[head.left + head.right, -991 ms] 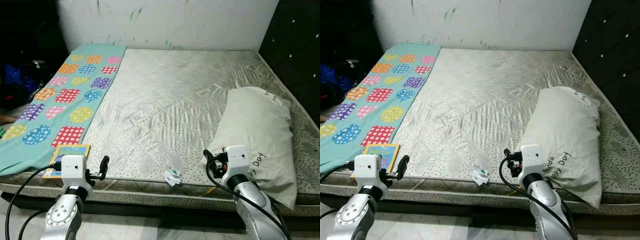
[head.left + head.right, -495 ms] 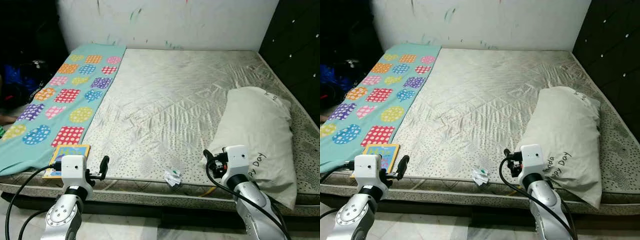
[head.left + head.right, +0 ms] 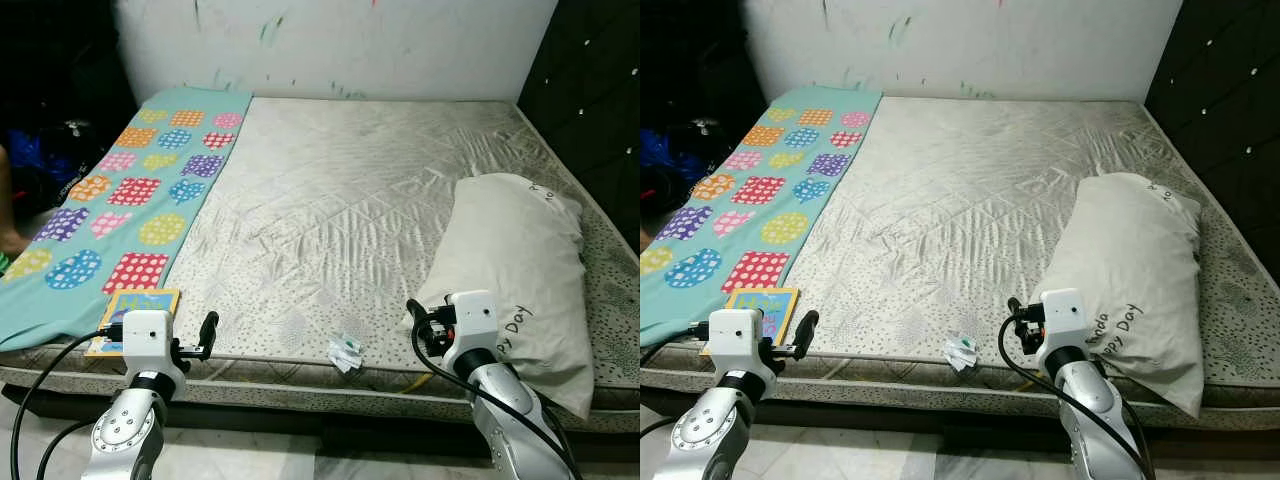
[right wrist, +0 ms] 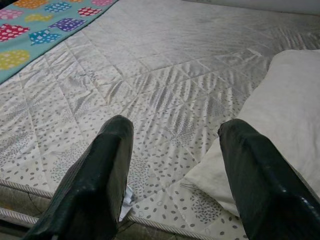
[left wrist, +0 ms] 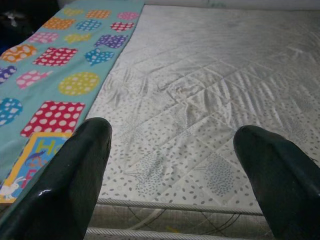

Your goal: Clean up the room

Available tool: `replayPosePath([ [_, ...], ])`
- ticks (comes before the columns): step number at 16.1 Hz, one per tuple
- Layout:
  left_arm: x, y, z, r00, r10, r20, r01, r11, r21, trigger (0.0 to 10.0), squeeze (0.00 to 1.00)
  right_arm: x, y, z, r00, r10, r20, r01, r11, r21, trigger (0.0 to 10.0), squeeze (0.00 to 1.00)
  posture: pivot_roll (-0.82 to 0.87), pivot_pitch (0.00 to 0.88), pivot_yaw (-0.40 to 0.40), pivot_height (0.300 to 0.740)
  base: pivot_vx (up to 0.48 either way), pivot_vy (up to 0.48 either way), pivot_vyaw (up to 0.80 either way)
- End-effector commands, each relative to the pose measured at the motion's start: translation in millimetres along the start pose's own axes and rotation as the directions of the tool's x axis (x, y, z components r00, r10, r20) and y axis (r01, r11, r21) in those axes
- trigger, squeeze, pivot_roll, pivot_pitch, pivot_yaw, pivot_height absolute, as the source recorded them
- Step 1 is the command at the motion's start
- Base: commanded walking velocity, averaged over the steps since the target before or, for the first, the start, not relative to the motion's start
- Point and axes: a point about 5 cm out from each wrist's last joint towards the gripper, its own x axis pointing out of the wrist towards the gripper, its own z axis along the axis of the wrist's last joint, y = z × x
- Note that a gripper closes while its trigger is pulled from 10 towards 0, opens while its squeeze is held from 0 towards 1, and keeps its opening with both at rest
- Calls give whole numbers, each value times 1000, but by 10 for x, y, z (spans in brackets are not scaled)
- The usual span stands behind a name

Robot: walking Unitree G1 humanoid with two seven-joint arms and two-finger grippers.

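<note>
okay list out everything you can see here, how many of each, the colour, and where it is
mattress: one, silvery grey quilted, spans the middle of the scene
pillow: one, off-white with dark lettering, on the mattress's right side
blanket: one, teal with bright dotted patches, along the mattress's left side
picture book: one, yellow and blue, on the blanket's near end
wrapper scrap: one, white with a green mark, at the mattress's near edge
wall: one, white with paint marks, behind the bed
headboard panel: one, black, at far right
dark clutter: count unclear, black and blue, at far left
left gripper: one, black fingers, open, at the near edge by the book
right gripper: one, black fingers, open, by the pillow's near corner
</note>
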Motion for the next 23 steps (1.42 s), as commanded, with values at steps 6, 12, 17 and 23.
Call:
replayPosePath([
  [6,271,-312,169,995,-5,104,10,999,-44,10000,0,119,-16,118,997,-67,29,67,998,20,10000,0,-161,0,-16,740,0,0,0],
  [12,315,-351,185,993,-6,119,10,999,-35,10000,0,147,16,112,997,-76,33,74,996,39,10000,0,-156,0,2,740,0,0,-458],
  [17,221,-266,159,993,31,117,-28,999,-28,10000,0,137,32,97,997,-75,32,74,997,29,10000,0,-142,0,1,740,0,0,0],
  [23,162,-179,151,993,36,109,-36,999,-4,10000,0,103,108,46,1000,-10,-18,11,997,79,10000,0,-125,0,-7,740,0,0,0],
])
